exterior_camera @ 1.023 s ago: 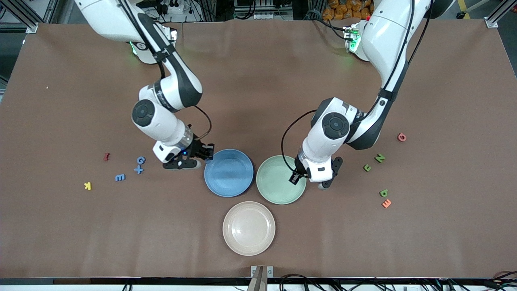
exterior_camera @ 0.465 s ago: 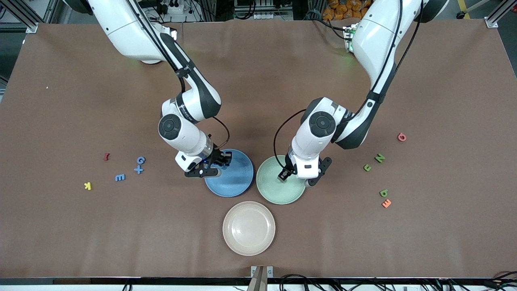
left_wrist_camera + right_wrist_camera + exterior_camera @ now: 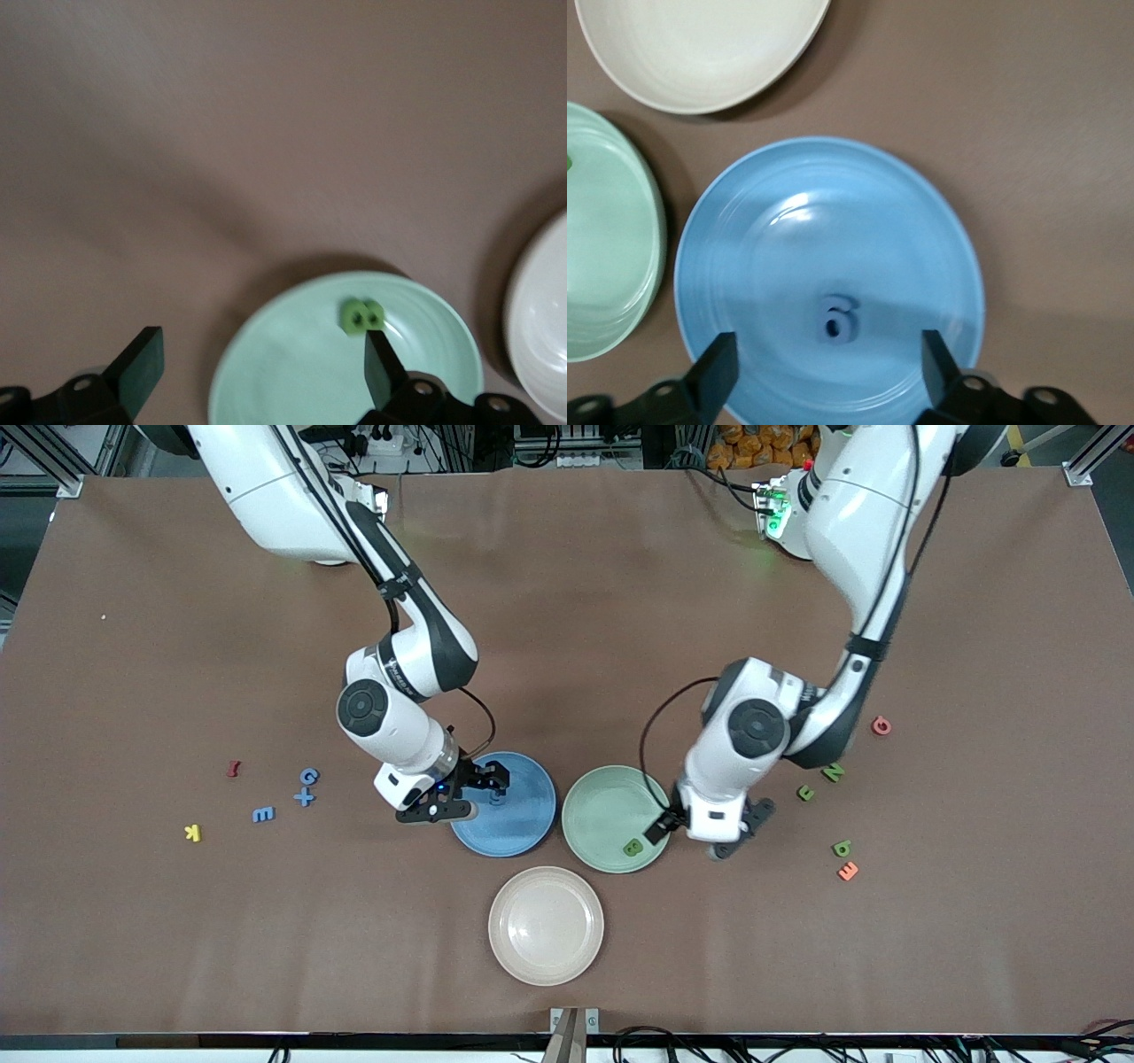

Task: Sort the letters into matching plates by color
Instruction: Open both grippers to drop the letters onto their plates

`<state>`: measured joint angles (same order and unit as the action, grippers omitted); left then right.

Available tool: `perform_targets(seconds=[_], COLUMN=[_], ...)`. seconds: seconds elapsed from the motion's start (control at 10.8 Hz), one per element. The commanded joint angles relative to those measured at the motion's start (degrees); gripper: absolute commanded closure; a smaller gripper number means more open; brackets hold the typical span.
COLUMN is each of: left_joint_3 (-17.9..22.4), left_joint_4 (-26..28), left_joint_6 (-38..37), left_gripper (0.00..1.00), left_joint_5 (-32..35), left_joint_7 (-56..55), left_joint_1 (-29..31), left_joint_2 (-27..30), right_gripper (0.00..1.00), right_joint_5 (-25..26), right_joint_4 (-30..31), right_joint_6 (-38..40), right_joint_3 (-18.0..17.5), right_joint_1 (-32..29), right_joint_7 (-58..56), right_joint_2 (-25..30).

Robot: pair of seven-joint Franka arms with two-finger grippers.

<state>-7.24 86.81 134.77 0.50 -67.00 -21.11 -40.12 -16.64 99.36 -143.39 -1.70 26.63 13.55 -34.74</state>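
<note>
The blue plate (image 3: 523,828) and the mint green plate (image 3: 602,815) lie side by side mid-table. A blue letter g (image 3: 498,798) lies loose in the blue plate (image 3: 833,221), and my right gripper (image 3: 465,793) hangs open just above it (image 3: 837,319). A green B (image 3: 633,848) lies in the green plate (image 3: 292,372). My left gripper (image 3: 700,834) is open over that plate's rim, beside the B (image 3: 361,315). Blue G (image 3: 308,776), cross (image 3: 304,797) and E (image 3: 263,814) lie toward the right arm's end. Green N (image 3: 833,771), J (image 3: 804,792) and b (image 3: 842,849) lie toward the left arm's end.
A cream plate (image 3: 546,926) sits nearer the front camera than the two coloured plates. Stray letters lie about: a red one (image 3: 234,768) and a yellow K (image 3: 192,833) by the blue group, a red g (image 3: 881,725) and an orange E (image 3: 848,871) by the green group.
Both grippers opened. The blue g dropped into the blue plate and the green B into the green plate. The left hand then shifted off toward the plate's rim.
</note>
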Motion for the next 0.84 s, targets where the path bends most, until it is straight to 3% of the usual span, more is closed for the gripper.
perform_targets(seconds=[0.0,0.19,0.37,0.56,0.74], left_joint_3=[-0.3,-0.1,0.5,0.7,4.4], left_joint_4=[0.0,0.2,0.6,1.6,1.6], left_joint_6=[-4.9,-7.2,-8.0,-10.0,-10.1], left_gripper=[0.00,0.00,0.00,0.00,0.00], left_joint_5=[0.8,0.8,1.0,1.1,1.3], left_joint_7=[3.7,2.1,-6.9,-13.4,-24.7], left_joint_1=[7.1,9.2,10.1,12.3,11.8], left_joint_2=[1.3,1.2,0.9,1.3,1.1], right_gripper=[0.00,0.00,0.00,0.00,0.00], right_joint_5=[0.8,0.9,2.4,4.1,4.2], right_joint_4=[0.3,0.4,0.7,0.7,0.8], right_joint_6=[6.0,11.4,14.3,16.0,16.1], right_joint_3=[0.6,0.7,0.9,4.0,6.7], right_joint_1=[-4.6,-9.3,-13.6,-15.6,-16.9], right_joint_7=[-8.1,-12.9,-13.6,-13.1,-10.4], right_joint_2=[3.5,5.8,7.4,7.4,7.3])
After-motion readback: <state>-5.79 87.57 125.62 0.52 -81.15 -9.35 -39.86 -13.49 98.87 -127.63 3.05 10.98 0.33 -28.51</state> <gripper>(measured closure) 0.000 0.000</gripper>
